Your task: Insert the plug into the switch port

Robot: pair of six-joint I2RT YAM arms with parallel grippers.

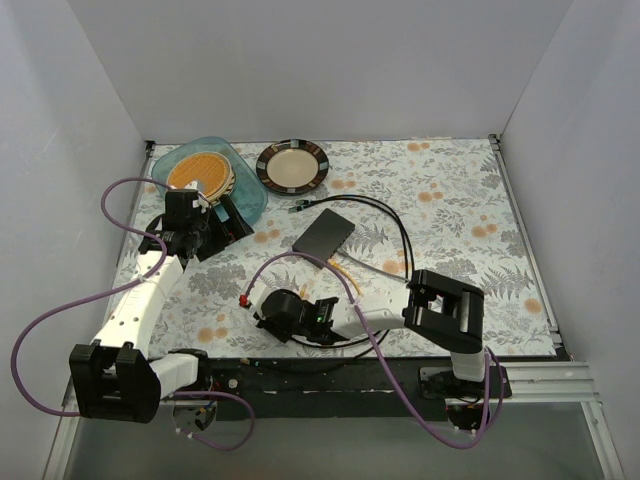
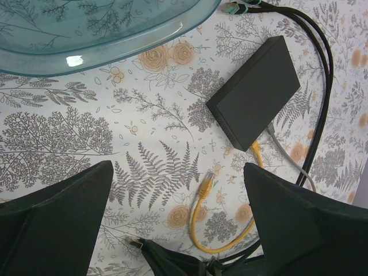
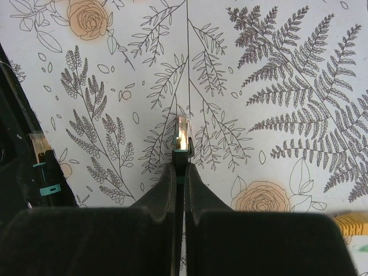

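Right fingers (image 3: 174,179) pressed together, pinching a teal-booted connector (image 3: 182,137); its clear tip pokes out past the fingertips, low over the floral tabletop (image 3: 276,69). A second teal-clipped connector (image 3: 41,152) lies just to the left of it in the right wrist view. Left fingers (image 2: 86,201) spread wide and holding nothing, hanging above the tabletop near the teal glass dish (image 2: 115,40). Plug (image 2: 206,185) lies free on the tabletop, framed between the left fingers and near the dark box (image 2: 256,92) but not touching it. Its yellow cable (image 2: 201,233) loops round and runs in at the box's near corner beside a grey cable (image 2: 287,161). No single switch port can be made out. Two black cables (image 2: 323,69) curve past the box's far side. Brown-rimmed plate (image 1: 292,165) sits beside the dish.
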